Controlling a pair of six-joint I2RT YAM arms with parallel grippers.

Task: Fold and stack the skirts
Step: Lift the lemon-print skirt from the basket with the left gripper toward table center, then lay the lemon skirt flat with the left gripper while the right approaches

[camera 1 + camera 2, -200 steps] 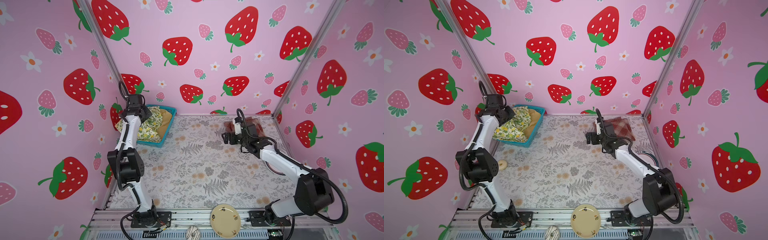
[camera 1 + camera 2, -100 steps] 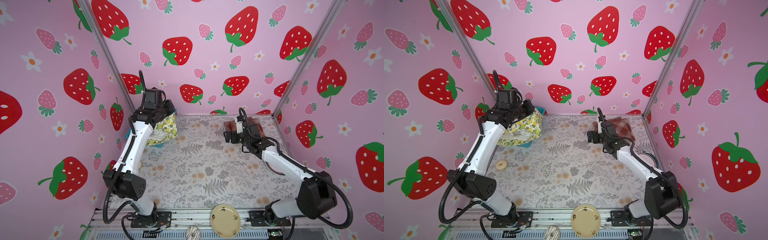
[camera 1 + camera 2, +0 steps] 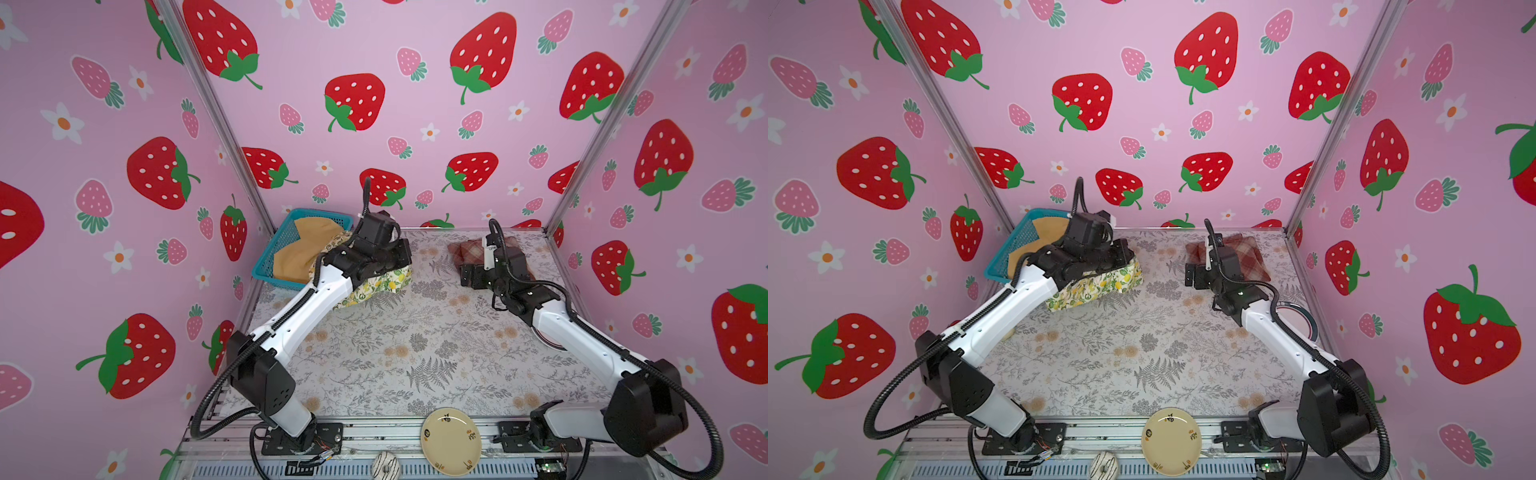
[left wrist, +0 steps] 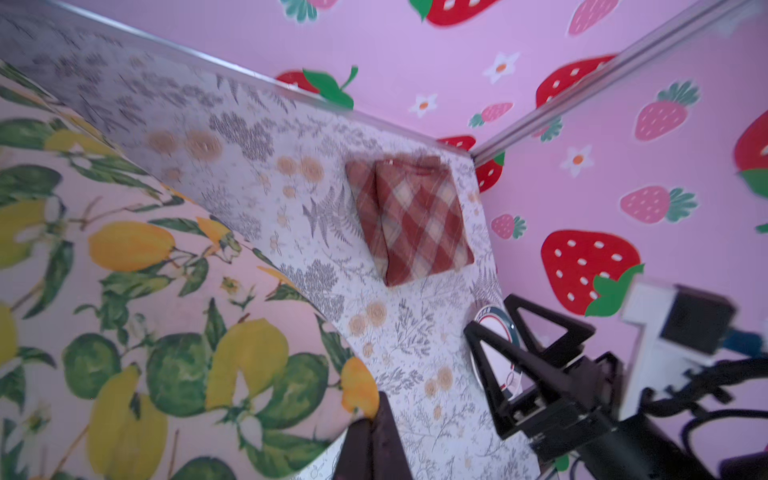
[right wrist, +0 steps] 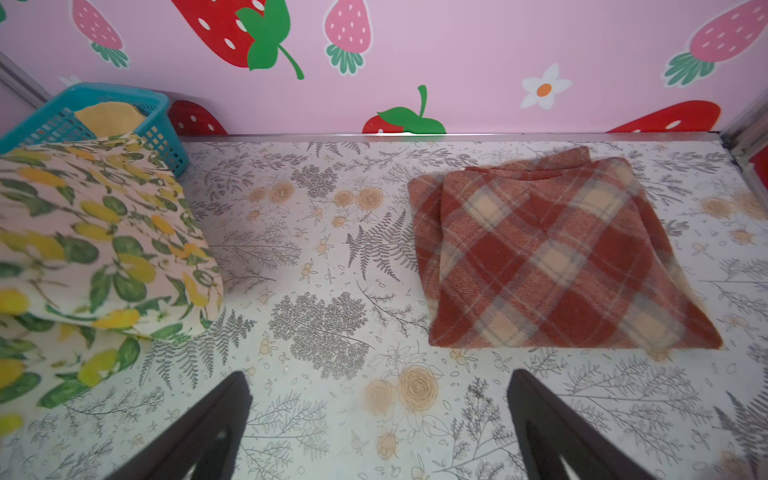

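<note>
Swung clear of the blue plastic mesh basket (image 3: 279, 245) since a moment ago, the white lemon-print cloth skirt (image 3: 376, 286) now hangs low over the floral surface (image 3: 415, 353). The left fingers (image 4: 390, 444) are pinched shut on it, and its loose length trails back toward the basket, where the plain mustard-yellow skirt (image 3: 299, 253) lies. The right fingers (image 5: 230, 399) gape wide, empty, facing the folded red-and-cream plaid skirt (image 5: 548, 257) at the far right. The bare middle between the arms looks the likely spreading spot.
</note>
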